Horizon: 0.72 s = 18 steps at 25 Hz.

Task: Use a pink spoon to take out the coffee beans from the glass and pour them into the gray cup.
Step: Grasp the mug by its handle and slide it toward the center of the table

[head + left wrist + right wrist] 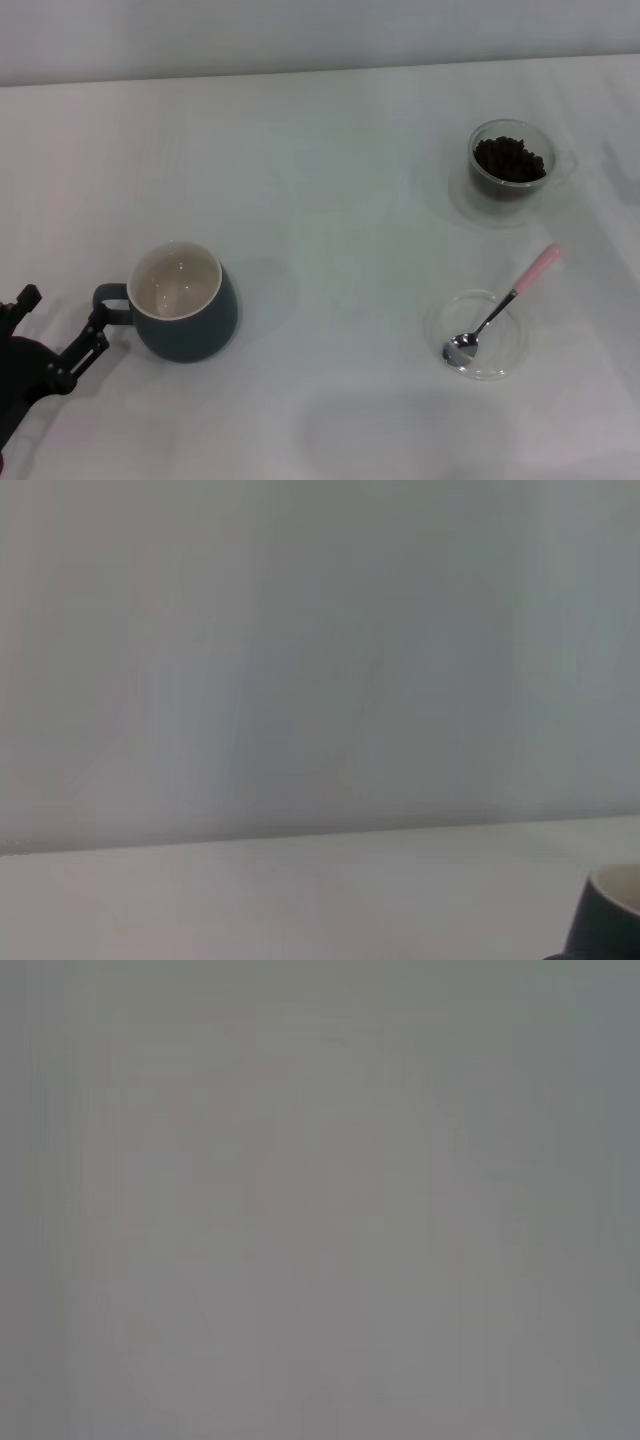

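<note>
Place: a bare test bench, lab-like rather than a home kitchen.
Surface: plain white table (320,180).
Backdrop: blank pale wall (300,30) at 12 o'clock.
Props: mug (185,305) at 8 o'clock, glass (512,160) at 2 o'clock.

I look at every view and find no words, numbers, labels or signs that I can read on any thing here.

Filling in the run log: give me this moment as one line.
left gripper: beside gray cup handle | right gripper: out of view | pink spoon: in clear dish | coffee beans: in glass
</note>
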Available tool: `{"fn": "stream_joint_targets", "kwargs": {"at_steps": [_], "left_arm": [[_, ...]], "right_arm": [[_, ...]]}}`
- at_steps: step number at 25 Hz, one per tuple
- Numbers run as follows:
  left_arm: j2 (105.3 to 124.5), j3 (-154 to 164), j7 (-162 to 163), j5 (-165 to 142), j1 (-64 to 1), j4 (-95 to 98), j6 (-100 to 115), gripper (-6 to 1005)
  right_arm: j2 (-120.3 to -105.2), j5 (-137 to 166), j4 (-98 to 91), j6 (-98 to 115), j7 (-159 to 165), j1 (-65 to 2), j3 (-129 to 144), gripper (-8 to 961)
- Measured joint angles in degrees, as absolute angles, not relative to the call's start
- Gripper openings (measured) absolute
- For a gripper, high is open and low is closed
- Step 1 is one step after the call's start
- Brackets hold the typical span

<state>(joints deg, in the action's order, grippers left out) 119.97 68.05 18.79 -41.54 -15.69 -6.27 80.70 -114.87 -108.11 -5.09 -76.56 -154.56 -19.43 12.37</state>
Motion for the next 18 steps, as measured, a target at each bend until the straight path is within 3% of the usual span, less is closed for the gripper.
{"fn": "stream_joint_targets", "kwargs": {"at_steps": [18], "left_arm": [[120.07, 67.95, 19.2, -41.75, -19.24, -6.32, 76.7, 890]], "right_arm": [[-114.87, -108.25, -5.09, -76.33, -154.36, -19.43, 12.52, 767]]}}
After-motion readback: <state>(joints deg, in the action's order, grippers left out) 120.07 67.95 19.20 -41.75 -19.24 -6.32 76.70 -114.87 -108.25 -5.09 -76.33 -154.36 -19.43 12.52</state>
